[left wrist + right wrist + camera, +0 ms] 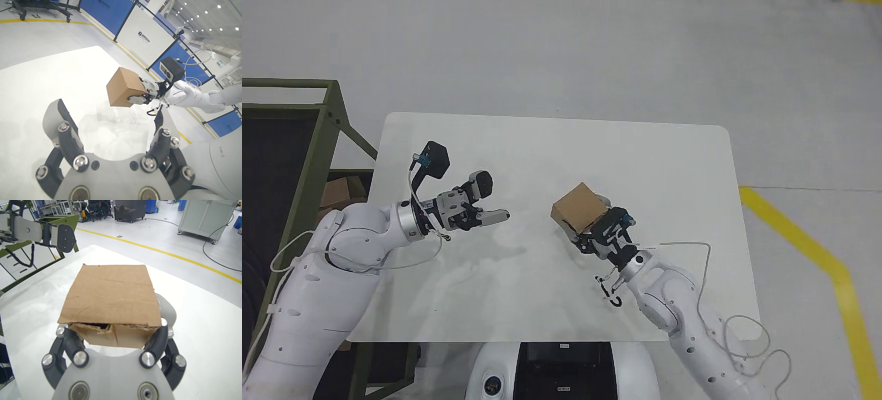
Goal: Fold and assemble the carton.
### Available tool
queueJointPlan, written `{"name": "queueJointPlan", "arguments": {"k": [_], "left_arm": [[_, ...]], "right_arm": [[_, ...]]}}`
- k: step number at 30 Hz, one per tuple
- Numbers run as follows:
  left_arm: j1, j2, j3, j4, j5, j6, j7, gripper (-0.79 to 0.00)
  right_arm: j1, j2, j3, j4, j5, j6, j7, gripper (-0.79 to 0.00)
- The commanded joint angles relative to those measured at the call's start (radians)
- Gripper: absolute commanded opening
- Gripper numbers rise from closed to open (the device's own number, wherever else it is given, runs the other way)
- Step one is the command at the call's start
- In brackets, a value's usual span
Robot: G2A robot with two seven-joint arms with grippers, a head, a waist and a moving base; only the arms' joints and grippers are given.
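The brown cardboard carton (578,205) is a cube partly open at its near end, held a little above the white table (542,150) right of its middle. My right gripper (594,232) is shut on the carton's near end; in the right wrist view the carton (111,306) sits between the fingers, its near flaps folded in with ragged edges. From the left wrist view the carton (122,89) hangs tilted, clamped by the right gripper (140,94). My left gripper (487,200) hovers left of the carton, apart from it, open with nothing between its fingers (64,113).
A green metal rack (302,130) stands just off the table's left edge, with a cardboard piece (337,190) beside it. A yellow floor line (802,250) runs to the right of the table. A thin cable (682,245) trails from the right arm.
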Motion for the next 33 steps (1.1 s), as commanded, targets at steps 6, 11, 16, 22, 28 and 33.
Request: {"name": "queueJointPlan", "arguments": {"k": [6, 11, 16, 22, 28, 33], "left_arm": [[0.000, 0.000, 0.000, 0.000, 0.000, 0.000, 0.000, 0.000], [0.000, 0.000, 0.000, 0.000, 0.000, 0.000, 0.000, 0.000], [0.000, 0.000, 0.000, 0.000, 0.000, 0.000, 0.000, 0.000], [0.000, 0.000, 0.000, 0.000, 0.000, 0.000, 0.000, 0.000], [0.000, 0.000, 0.000, 0.000, 0.000, 0.000, 0.000, 0.000], [0.000, 0.000, 0.000, 0.000, 0.000, 0.000, 0.000, 0.000]], "right_arm": [[0.000, 0.000, 0.000, 0.000, 0.000, 0.000, 0.000, -0.785], [-0.006, -0.002, -0.002, -0.013, -0.016, 0.043, 0.009, -0.785], [-0.019, -0.017, -0.042, 0.000, -0.021, 0.179, 0.018, -0.785], [-0.011, -0.043, -0.105, 0.052, -0.025, 0.333, 0.016, -0.785], [0.006, -0.071, -0.156, 0.100, -0.011, 0.447, -0.014, -0.785], [0.015, -0.093, -0.184, 0.140, 0.020, 0.522, -0.067, -0.785]]}}
